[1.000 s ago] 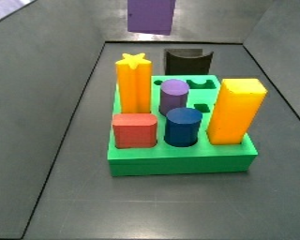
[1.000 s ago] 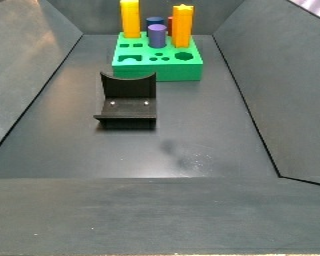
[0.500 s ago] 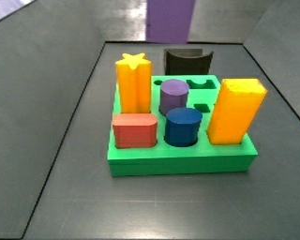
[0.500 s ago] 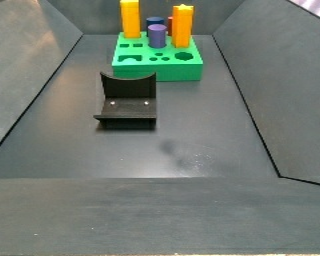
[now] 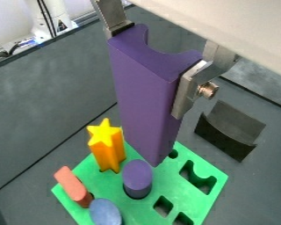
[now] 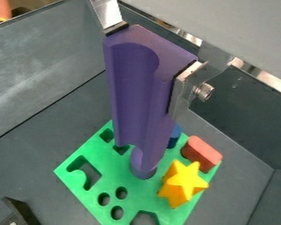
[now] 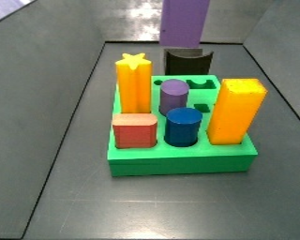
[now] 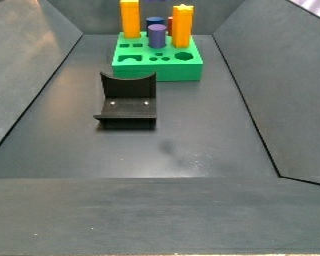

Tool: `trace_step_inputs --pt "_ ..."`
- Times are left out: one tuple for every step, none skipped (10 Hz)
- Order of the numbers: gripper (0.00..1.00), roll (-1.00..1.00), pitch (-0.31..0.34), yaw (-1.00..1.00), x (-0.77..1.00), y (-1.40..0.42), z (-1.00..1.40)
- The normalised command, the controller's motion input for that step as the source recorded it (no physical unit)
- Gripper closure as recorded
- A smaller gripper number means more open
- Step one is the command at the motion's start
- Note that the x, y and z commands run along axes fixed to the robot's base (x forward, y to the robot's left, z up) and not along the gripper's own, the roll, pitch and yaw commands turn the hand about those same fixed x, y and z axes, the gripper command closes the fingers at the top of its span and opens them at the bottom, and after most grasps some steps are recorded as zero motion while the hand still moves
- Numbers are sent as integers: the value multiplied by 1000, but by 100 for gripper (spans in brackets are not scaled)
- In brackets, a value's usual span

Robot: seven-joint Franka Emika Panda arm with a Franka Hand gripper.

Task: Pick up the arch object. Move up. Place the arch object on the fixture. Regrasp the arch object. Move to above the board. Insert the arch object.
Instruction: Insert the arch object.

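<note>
The arch object [image 5: 144, 92] is clamped between the jaws of the gripper [image 5: 149, 75] and hangs upright above the board [image 5: 199, 191]; in a side view it shows at the top centre [image 7: 183, 22]. Pickup and regrasp appear done; insertion remains. The board holds a star peg [image 7: 134, 82], an orange block [image 7: 235, 111], a red block [image 7: 134, 130] and two cylinders. The fixture [image 8: 127, 99] stands empty.
</note>
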Motion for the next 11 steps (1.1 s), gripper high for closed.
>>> trace_step_inputs --pt "100 0 69 34 1000 220 -186" --pt "100 0 70 34 1000 223 -191" --pt "100 -6 79 26 1000 203 -229" --pt "100 -13 81 23 1000 191 -240" --pt "100 -30 84 14 1000 157 -274" --pt "100 -116 43 11 1000 69 -300" --pt "100 -141 10 6 1000 26 -289" --pt "100 -130 10 6 1000 37 -269" --pt "100 -94 4 9 1000 77 -206" --pt "100 -37 11 20 1000 174 -129" --pt "100 4 50 0 1000 454 -49"
